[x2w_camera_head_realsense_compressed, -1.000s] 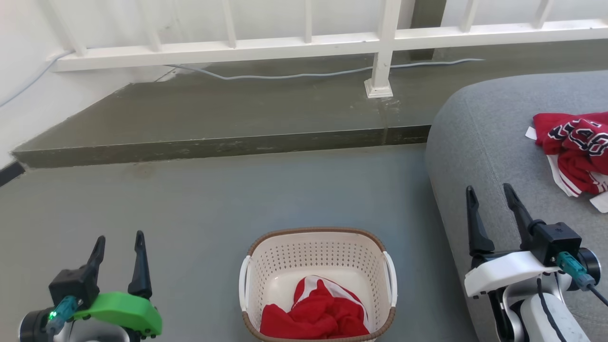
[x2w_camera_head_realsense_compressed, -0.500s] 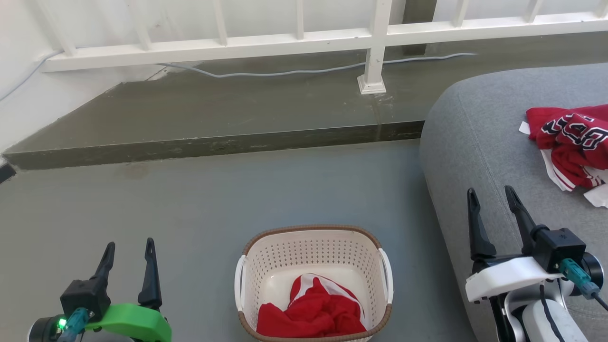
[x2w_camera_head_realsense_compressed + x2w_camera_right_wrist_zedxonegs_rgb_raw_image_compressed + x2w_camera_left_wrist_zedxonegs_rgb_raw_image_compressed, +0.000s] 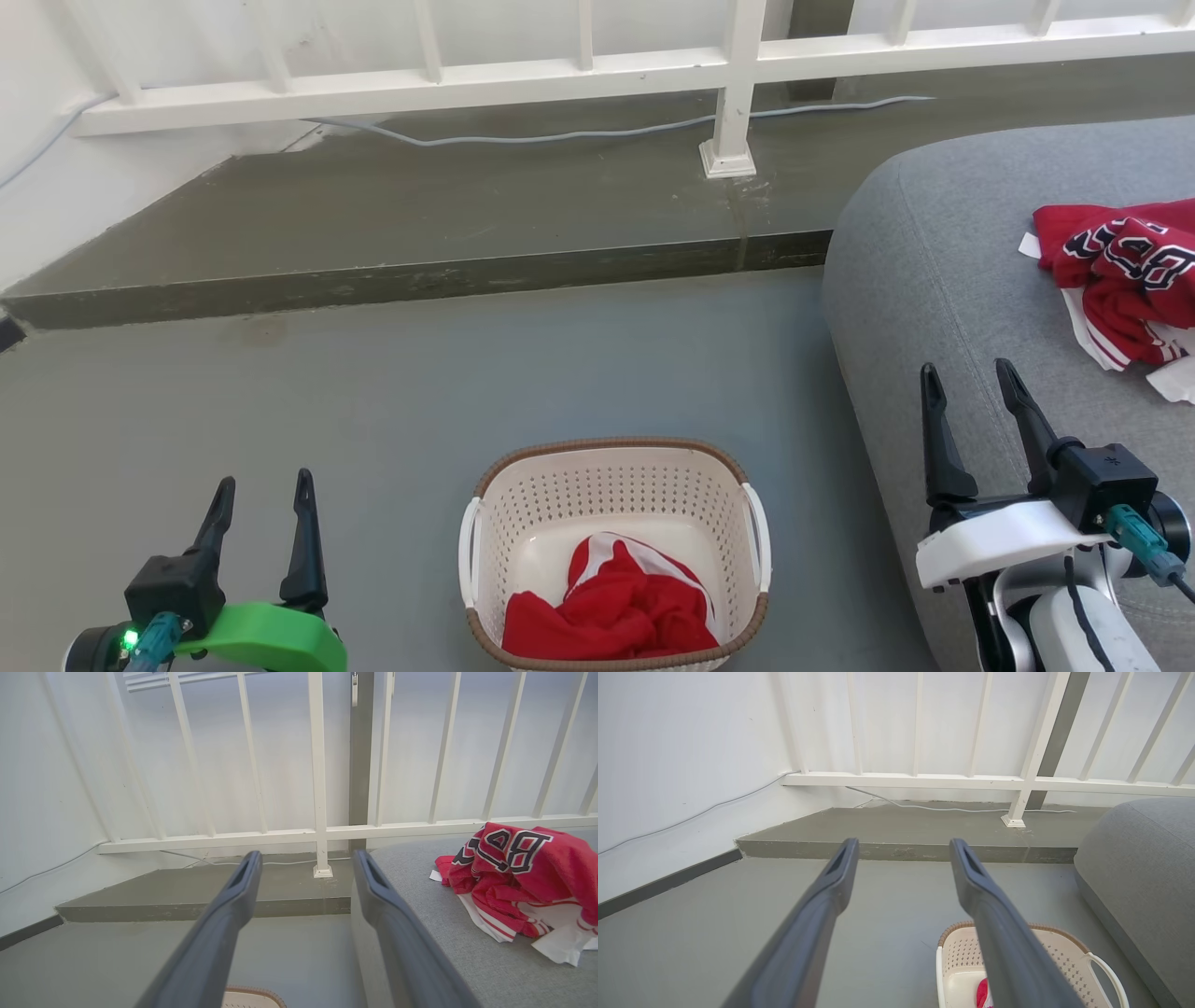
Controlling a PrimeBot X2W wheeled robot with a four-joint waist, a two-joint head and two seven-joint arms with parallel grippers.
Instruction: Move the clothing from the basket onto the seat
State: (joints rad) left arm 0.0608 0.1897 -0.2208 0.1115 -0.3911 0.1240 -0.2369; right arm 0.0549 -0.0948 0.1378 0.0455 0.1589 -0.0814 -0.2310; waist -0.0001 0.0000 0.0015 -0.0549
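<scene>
Our left gripper [image 3: 265, 480] and right gripper [image 3: 966, 369] hung with jaws apart, holding nothing, either side of the laundry basket [image 3: 607, 444]. One red garment [image 3: 611, 611] lay crumpled inside it. The lettered jersey [image 3: 1120, 271] rested on the grey seat [image 3: 934, 243], beyond our right fingers.

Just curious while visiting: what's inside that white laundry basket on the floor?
A crumpled red garment with white trim lies in the laundry basket, toward its near wall. Anything beneath the garment is covered.
</scene>
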